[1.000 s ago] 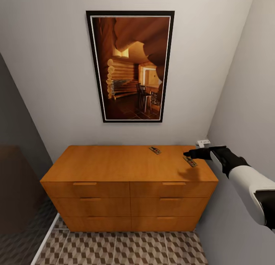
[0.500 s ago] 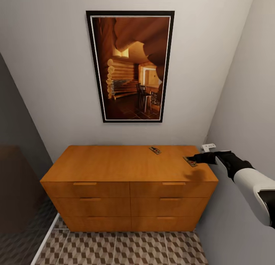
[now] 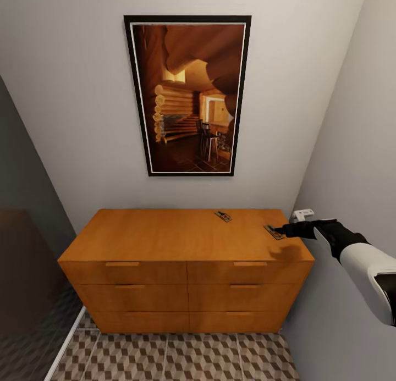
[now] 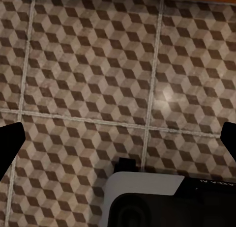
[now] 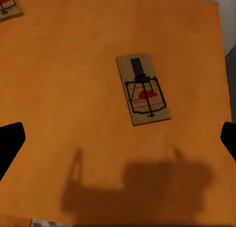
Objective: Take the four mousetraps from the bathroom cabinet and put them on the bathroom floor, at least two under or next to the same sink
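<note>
The orange-brown cabinet (image 3: 165, 235) stands against the back wall, all drawers closed. Two mousetraps lie on its top: one near the back (image 3: 223, 216), one by the right end (image 3: 273, 232). My right gripper (image 3: 281, 231) hovers just right of that second trap, fingers pointing at it. In the right wrist view this trap (image 5: 142, 89) lies flat between the spread black fingertips (image 5: 10, 143), untouched, and the other trap (image 5: 7, 3) peeks in at a corner. The right gripper is open. My left gripper (image 4: 118, 141) hangs open over the cube-patterned bathroom floor (image 4: 98, 65), holding nothing.
A large framed picture (image 3: 187, 95) hangs above the cabinet. The grey right wall (image 3: 352, 150) runs close to the cabinet's end and my right arm. A dark glass panel (image 3: 27, 260) borders the left. Tiled floor (image 3: 176, 359) lies before the drawers.
My right gripper has drawn back to the right and slightly down, off the right-hand mousetrap, which now lies partly uncovered. Both traps have stayed put.
</note>
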`<state>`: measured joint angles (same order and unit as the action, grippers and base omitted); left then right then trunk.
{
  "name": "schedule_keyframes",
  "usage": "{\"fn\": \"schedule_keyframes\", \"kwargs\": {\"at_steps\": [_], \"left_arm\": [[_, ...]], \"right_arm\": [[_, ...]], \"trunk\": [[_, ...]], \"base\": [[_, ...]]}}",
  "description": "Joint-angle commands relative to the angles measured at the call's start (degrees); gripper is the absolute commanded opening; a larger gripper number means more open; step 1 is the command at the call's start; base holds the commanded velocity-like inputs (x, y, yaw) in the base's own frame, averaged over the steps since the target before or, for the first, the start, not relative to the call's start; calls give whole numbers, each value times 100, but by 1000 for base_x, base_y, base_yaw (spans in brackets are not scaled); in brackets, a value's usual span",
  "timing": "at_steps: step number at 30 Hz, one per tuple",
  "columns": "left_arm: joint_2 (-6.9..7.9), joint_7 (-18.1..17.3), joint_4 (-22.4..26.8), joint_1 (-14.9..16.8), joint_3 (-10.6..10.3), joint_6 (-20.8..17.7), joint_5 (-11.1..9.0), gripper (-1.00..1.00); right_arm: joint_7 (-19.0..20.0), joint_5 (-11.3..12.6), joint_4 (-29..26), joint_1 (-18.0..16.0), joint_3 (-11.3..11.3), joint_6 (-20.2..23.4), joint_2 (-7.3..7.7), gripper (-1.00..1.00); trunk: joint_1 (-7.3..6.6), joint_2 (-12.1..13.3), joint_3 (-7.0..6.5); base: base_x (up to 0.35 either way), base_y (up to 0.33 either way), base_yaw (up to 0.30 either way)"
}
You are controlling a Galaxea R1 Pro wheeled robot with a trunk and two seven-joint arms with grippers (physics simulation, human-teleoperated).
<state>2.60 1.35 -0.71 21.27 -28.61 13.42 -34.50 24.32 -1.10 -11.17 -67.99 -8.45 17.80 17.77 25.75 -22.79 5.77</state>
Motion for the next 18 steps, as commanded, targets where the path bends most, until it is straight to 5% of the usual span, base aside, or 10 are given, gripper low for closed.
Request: {"fn": "schedule_keyframes", "kwargs": {"at_steps": [1,18], "left_arm": [[0,14,-8,6,-48,21,-22,100],[4,14,-8,2,-48,21,-22,100]], "right_arm": [[20,-12,-5,-4,-25,25,6,100],[76,-13,269,1,-17,-413,121,100]], "trunk": [[3,-12,13],[3,-12,13]], "base": [[0,0,0],[10,-3,0]]}}
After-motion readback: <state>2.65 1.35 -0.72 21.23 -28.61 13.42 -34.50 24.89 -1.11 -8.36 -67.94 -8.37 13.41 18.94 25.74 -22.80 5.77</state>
